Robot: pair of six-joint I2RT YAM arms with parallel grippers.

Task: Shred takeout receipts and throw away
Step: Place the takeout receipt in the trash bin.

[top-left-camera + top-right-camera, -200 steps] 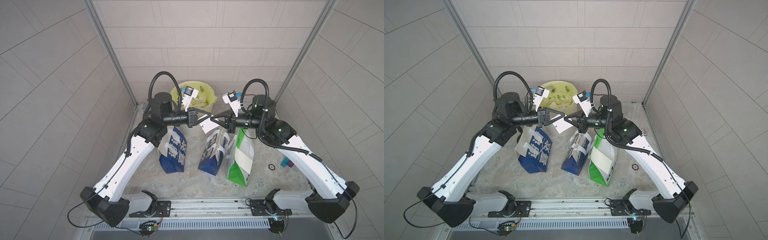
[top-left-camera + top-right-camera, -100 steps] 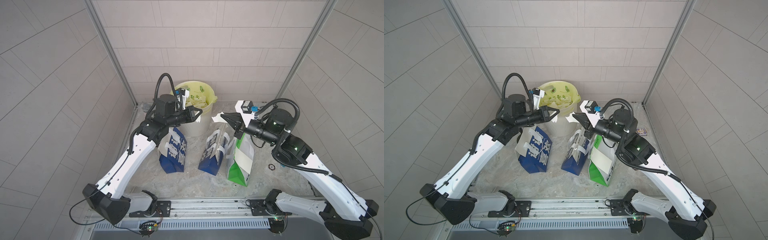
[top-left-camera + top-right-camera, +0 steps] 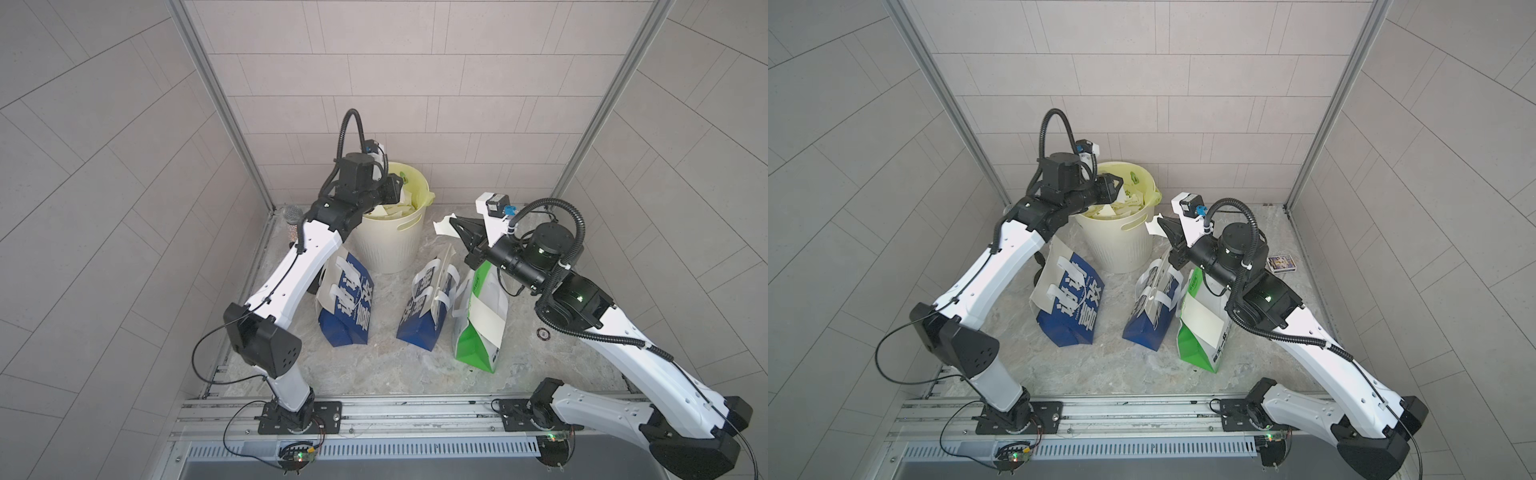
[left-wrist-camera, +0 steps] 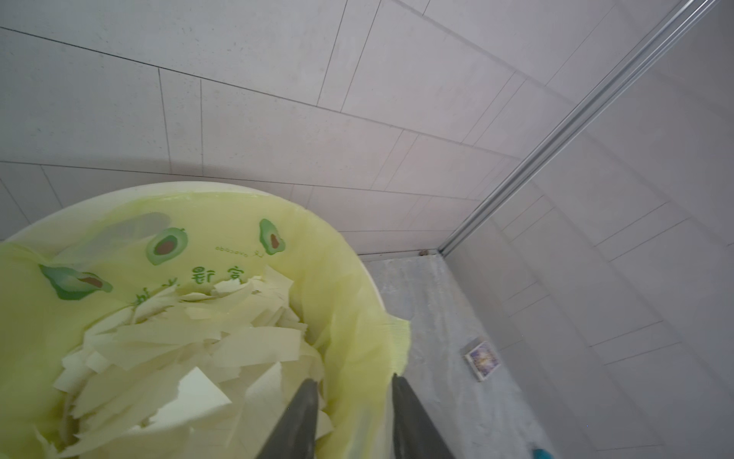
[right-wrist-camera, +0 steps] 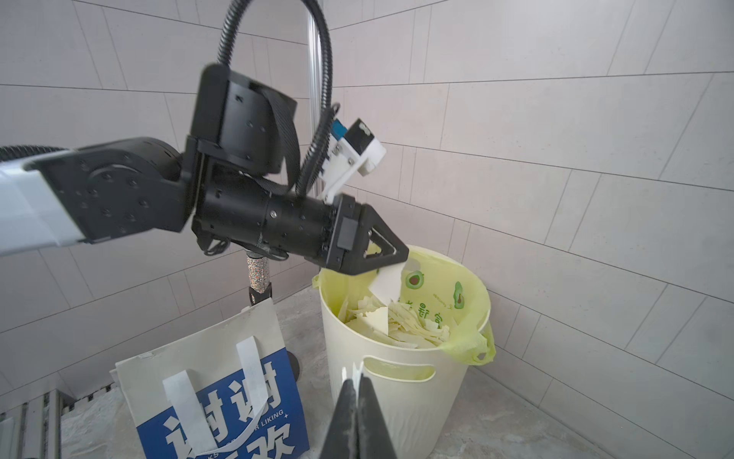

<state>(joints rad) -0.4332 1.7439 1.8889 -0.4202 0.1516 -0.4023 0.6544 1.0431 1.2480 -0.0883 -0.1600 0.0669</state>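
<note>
Right wrist view: left gripper point(image 5: 399, 256) parted over bin point(image 5: 397, 397) — right gripper point(image 5: 356, 383) raised, clamped on receipt scrap point(image 5: 344, 373).

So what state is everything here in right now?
left gripper: open, over the bin.
right gripper: shut on a receipt scrap.
loose scrap: just under left gripper, unheld.
bin: upright, nearly full of shreds.
blue bags: both standing.
green bag: standing.
</note>
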